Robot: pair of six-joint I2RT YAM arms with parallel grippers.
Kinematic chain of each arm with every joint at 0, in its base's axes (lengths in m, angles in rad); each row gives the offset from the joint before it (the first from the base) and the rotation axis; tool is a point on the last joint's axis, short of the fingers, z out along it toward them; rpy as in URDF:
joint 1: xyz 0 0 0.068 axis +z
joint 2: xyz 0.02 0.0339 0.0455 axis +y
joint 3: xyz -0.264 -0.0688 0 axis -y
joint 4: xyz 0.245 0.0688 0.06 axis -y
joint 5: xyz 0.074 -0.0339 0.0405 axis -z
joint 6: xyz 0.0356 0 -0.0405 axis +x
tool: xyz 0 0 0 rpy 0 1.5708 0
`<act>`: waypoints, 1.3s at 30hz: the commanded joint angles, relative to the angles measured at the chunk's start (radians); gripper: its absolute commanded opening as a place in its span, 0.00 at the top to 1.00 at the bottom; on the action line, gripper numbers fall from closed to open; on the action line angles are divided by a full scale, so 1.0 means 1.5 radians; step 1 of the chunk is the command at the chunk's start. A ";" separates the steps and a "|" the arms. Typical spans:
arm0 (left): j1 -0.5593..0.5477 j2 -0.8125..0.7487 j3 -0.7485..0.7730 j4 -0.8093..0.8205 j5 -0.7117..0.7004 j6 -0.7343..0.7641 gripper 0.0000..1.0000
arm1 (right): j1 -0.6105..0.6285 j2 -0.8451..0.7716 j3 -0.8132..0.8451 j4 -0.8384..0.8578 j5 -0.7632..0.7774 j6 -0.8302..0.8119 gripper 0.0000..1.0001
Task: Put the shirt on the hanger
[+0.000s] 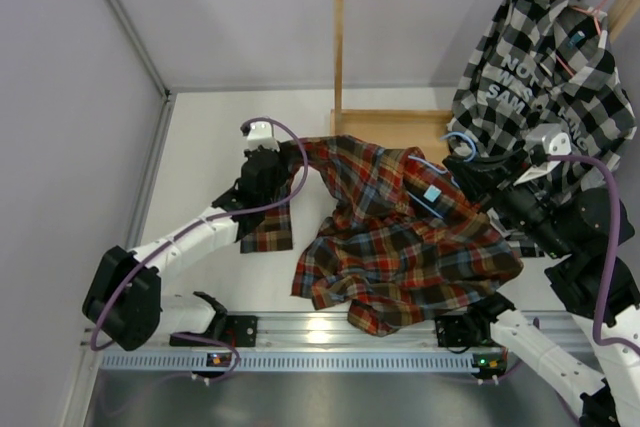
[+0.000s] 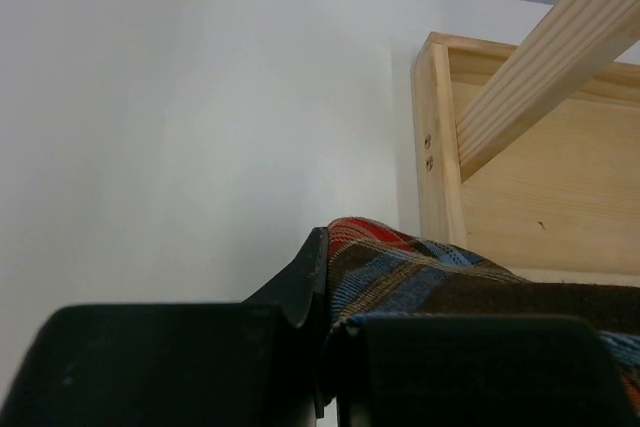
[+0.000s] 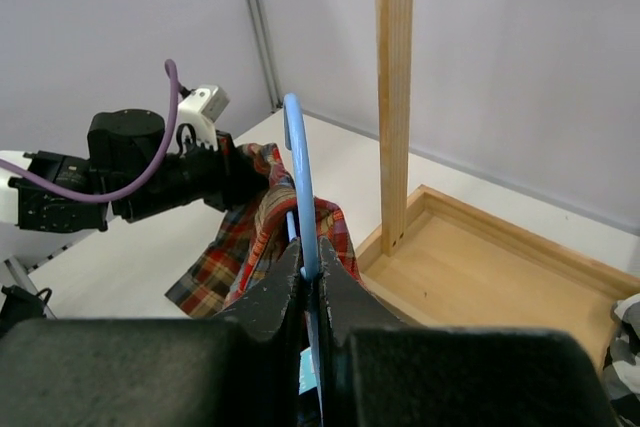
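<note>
The red, orange and blue plaid shirt (image 1: 400,247) lies bunched on the table between the arms, its light-blue collar label facing up. My left gripper (image 1: 272,175) is shut on the shirt's left shoulder fabric (image 2: 420,272), which bulges out from between its fingers. A sleeve (image 1: 268,227) hangs below it. My right gripper (image 1: 462,169) is shut on the thin light-blue wire hanger (image 3: 299,172), whose hook curves up above the fingers. Most of the hanger is hidden inside the shirt (image 3: 255,227).
A wooden garment rack (image 1: 338,42) with a base tray (image 1: 400,127) stands at the back. A black-and-white checked shirt (image 1: 540,77) hangs on a pink hanger at the right. Grey walls close in the left and back.
</note>
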 commanded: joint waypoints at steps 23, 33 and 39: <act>0.035 -0.121 0.076 -0.032 0.377 0.069 0.02 | -0.005 0.019 -0.014 0.047 0.034 -0.021 1.00; 0.018 -0.091 0.294 -0.114 1.057 0.270 0.02 | -0.005 0.003 -0.025 0.011 -0.188 -0.086 1.00; -0.008 -0.009 0.400 -0.116 1.140 0.270 0.02 | -0.005 -0.002 -0.010 -0.004 -0.242 -0.086 1.00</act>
